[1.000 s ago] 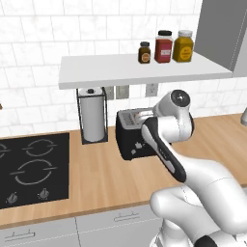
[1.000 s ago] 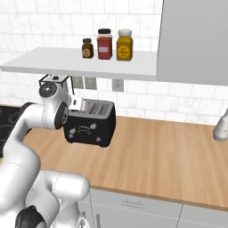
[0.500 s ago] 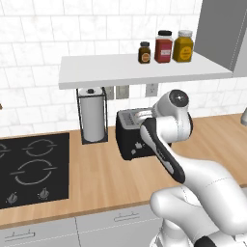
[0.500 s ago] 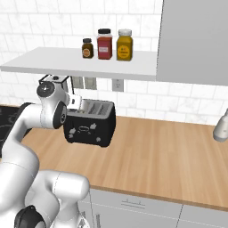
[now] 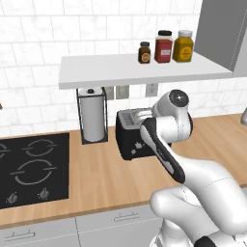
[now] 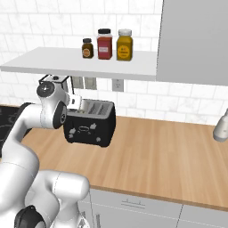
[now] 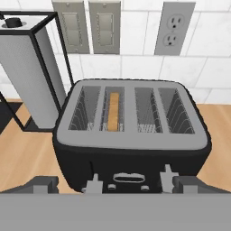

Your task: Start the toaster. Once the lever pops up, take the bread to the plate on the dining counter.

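- Hand view looks down on the black boxy four-slot toaster with a silver-grey top (image 7: 133,135); the thin tan slice of bread (image 7: 114,111) stands on edge in the second slot from the left, sunk between the wire guides.
- The gripper (image 7: 131,182) hangs above the toaster's front face with its fingers spread wide apart, holding nothing; its two dark tips straddle the small front controls at 6 o'clock.
- Over the last second almost nothing has moved: arm and toaster sit the same in both base views. I judge the arm is waiting for the bread to pop up, so the toaster is likely already started.
- The levers themselves are too small to make out, so which one serves the bread's slot is uncertain.
- The light-wood tabletop (image 5: 101,178) carries the toaster, with a wire-framed roll of white paper towel (image 5: 92,119) at its 9 o'clock and a black hob (image 5: 29,166) beyond that.
- Behind, a white-tiled wall has switches and a socket; a white shelf (image 5: 140,70) at 12 o'clock holds three spice jars (image 5: 164,47).
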Available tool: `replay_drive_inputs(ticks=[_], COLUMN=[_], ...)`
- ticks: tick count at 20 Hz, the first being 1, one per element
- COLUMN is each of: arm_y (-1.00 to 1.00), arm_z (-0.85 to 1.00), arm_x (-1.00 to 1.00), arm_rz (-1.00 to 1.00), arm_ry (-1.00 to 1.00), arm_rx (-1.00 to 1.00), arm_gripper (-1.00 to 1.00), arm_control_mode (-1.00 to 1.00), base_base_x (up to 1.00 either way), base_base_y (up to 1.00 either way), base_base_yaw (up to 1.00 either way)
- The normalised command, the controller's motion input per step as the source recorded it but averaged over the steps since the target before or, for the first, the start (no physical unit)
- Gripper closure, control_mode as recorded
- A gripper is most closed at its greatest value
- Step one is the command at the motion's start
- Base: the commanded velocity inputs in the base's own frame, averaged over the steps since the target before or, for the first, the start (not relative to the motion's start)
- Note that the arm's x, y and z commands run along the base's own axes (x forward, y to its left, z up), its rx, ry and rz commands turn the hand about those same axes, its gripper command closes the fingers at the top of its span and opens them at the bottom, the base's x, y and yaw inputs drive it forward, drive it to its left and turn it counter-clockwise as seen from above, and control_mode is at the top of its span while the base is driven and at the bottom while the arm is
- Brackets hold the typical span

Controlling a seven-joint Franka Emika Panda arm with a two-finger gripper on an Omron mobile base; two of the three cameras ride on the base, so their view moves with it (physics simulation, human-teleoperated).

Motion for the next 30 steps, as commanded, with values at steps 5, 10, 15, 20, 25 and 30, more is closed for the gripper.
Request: replay_drive_inputs(ticks=[5,10,15,20,25,30], arm_y=[0.0,0.0,0.0,0.0,0.0,0.0], arm_z=[0.0,0.0,0.0,0.0,0.0,0.0], arm_x=[0.0,0.0,0.0,0.0,0.0,0.0], arm_rz=[0.0,0.0,0.0,0.0,0.0,0.0], arm_ry=[0.0,0.0,0.0,0.0,0.0,0.0], arm_rx=[0.0,0.0,0.0,0.0,0.0,0.0], arm_gripper=[-1.0,-1.0,-1.0,-1.0,-1.0,-1.0], arm_control_mode=[-1.0,-1.0,-1.0,-1.0,-1.0,-1.0], base_base_x=[0.0,0.0,0.0,0.0,0.0,0.0], base_base_y=[0.0,0.0,0.0,0.0,0.0,0.0], base_base_yaw=[0.0,0.0,0.0,0.0,0.0,0.0])
